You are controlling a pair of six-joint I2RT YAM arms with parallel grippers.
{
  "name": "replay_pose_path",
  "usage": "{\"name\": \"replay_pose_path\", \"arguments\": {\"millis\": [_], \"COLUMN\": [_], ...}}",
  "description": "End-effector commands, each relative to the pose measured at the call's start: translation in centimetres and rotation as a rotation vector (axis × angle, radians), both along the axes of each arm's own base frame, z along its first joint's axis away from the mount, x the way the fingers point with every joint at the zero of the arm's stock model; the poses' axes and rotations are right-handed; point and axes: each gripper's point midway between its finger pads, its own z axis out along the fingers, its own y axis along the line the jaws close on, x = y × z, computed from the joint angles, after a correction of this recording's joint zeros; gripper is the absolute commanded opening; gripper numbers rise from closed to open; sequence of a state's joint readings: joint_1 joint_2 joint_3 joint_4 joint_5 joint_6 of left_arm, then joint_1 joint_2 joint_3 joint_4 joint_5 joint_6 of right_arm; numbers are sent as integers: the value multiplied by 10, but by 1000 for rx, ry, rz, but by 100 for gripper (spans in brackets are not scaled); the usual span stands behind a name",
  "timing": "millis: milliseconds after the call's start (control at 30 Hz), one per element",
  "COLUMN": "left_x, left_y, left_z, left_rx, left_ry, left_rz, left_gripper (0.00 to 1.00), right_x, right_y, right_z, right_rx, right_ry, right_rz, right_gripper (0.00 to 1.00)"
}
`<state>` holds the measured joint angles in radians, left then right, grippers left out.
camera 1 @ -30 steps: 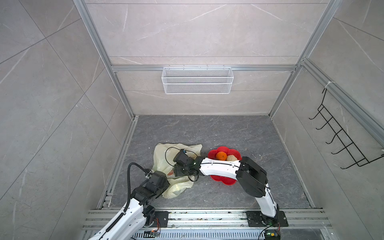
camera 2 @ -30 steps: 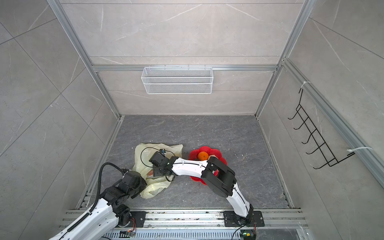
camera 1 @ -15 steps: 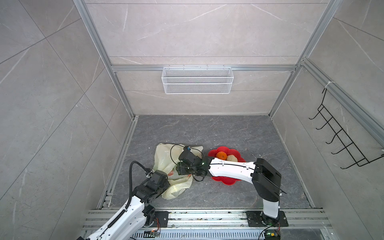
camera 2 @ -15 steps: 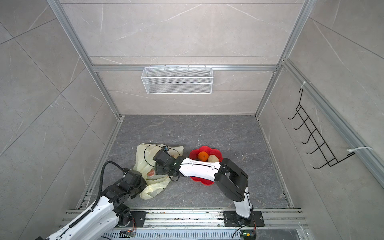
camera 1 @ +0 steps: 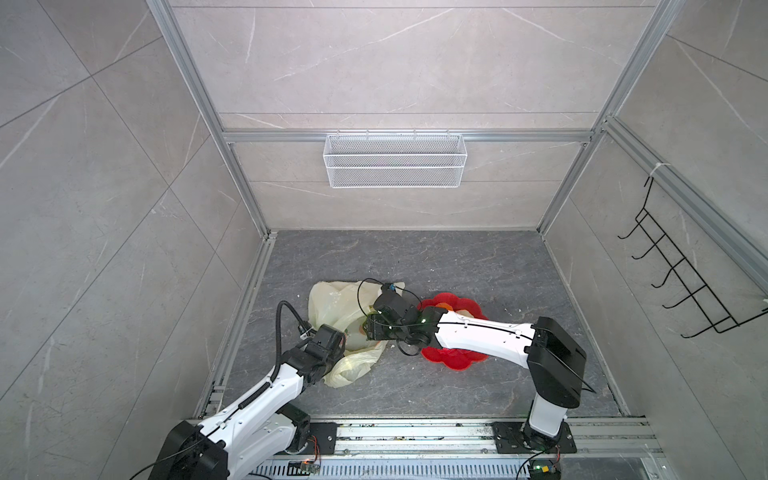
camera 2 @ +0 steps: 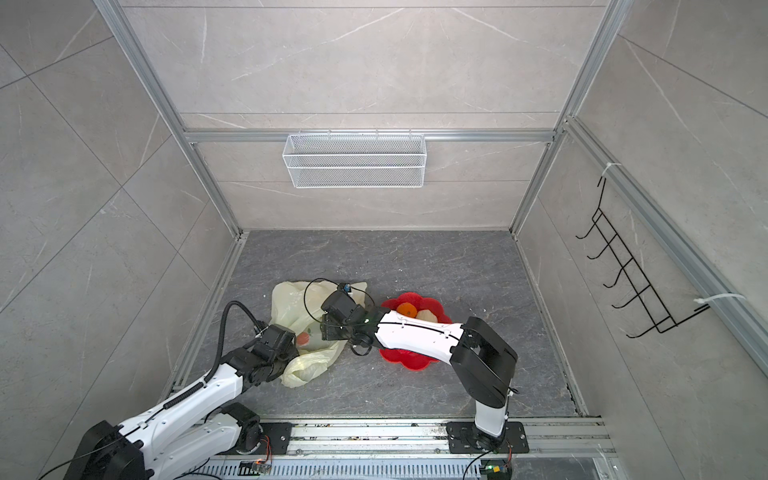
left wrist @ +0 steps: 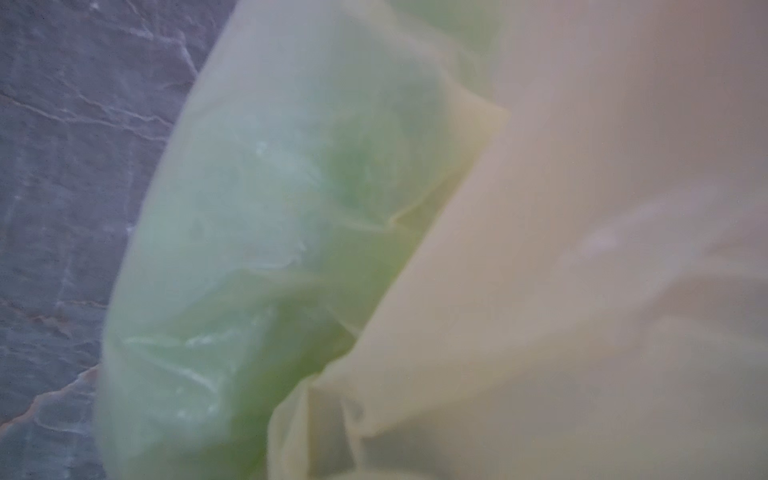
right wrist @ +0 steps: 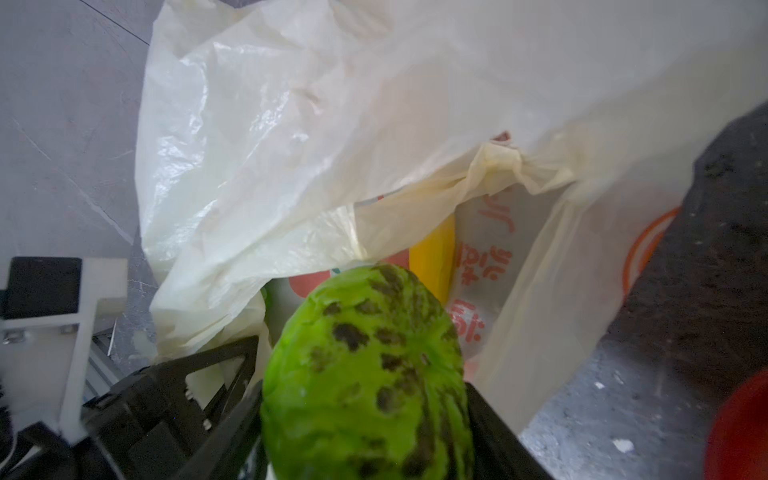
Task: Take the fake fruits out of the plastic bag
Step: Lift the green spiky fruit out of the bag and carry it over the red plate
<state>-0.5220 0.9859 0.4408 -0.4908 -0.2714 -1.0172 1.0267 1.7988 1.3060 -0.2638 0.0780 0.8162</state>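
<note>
Right wrist view: the green round fruit (right wrist: 365, 353), mottled dark, is clamped between the black fingers of the right gripper (right wrist: 368, 390) at the mouth of the plastic bag (right wrist: 270, 124), with a yellow banana (right wrist: 432, 257) inside. In both top views the bag lies on the grey floor (camera 1: 415, 266) beside the red plate (camera 1: 455, 358). The left gripper (camera 1: 337, 344), jaws together, sits at its near edge; whether it pinches film, I cannot tell.
</note>
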Motion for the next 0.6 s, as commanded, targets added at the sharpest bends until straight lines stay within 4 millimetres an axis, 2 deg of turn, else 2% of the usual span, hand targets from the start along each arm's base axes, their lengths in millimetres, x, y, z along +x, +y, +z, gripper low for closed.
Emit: {"name": "replay_pose_path", "arguments": {"millis": [0, 167, 367, 567], "left_x": [15, 16, 15, 17], "left_y": [1, 3, 7, 1], "left_z": [12, 12, 12, 13], "left_rx": [41, 57, 61, 30], "left_ry": [-43, -40, -38, -40], "left_rz": [-7, -5, -1, -18], "left_gripper": [11, 12, 13, 13], "right_x": [-1, 1, 6, 14], "right_y": [-4, -28, -92, -156], "right_z": [26, 38, 52, 42], "right_rx": [52, 54, 5, -74], "right_ry": [-30, -37, -74, -62], "right_rz": [5, -21, -110, -214], "right_gripper": [60, 60, 60, 60]}}
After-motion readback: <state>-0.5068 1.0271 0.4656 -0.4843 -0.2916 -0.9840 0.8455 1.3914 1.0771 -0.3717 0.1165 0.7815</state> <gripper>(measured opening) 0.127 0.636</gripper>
